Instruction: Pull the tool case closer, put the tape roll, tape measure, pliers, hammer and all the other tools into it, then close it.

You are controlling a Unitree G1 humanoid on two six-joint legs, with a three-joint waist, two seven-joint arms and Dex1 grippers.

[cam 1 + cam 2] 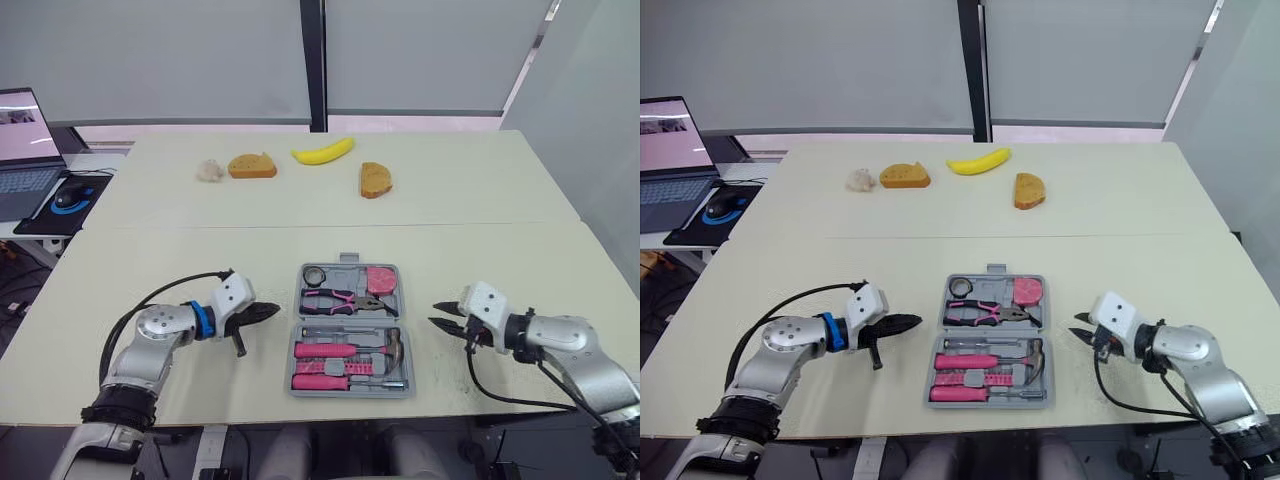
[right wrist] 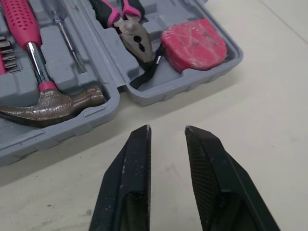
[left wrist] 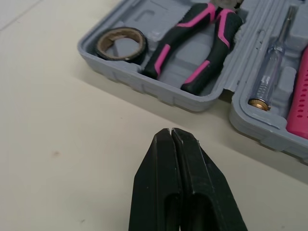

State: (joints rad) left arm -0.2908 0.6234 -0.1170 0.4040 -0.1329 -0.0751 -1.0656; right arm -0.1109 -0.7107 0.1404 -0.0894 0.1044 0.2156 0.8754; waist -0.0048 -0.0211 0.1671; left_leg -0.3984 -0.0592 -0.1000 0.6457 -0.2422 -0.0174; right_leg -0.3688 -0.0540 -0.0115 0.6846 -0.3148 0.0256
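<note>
Tool case [image 3: 144,85] open on bench betw. my arms, w/ tape roll [image 1: 314,275], pliers [image 1: 340,299], tape measure [image 1: 380,279] and hammer [image 1: 350,350] seated inside. L gripper [image 1: 272,312] clenched, empty; R gripper [image 1: 434,313] released. Closing step, I judge: next, fold one half over.

The tool case [image 3: 144,83] reads as moulded grey plastic, matt, faintly grainy along its walls. Inside, the hammer [image 2: 53,108] shows a dull, brown-tarnished metal head and a brighter polished neck, and its pink grip is dimpled and rubbery. The pliers [image 3: 192,45] carry smooth black-and-pink handles with a soft sheen, and there's bare grey metal at the nose. The tape roll [image 3: 120,44] is glossy black around a brown, cardboard-looking core. The tape measure [image 2: 195,43] has a pink casing, mottled and lightly shiny. The tester screwdriver [image 3: 267,79] has a clear plastic barrel and a brass-coloured cap. The worktop [image 3: 62,144] is cream, smooth and matt. The left claw [image 3: 172,132] is plain matt black plastic, while the right claw [image 2: 167,129] is black with a fine woven texture and pale scuffs.
</note>
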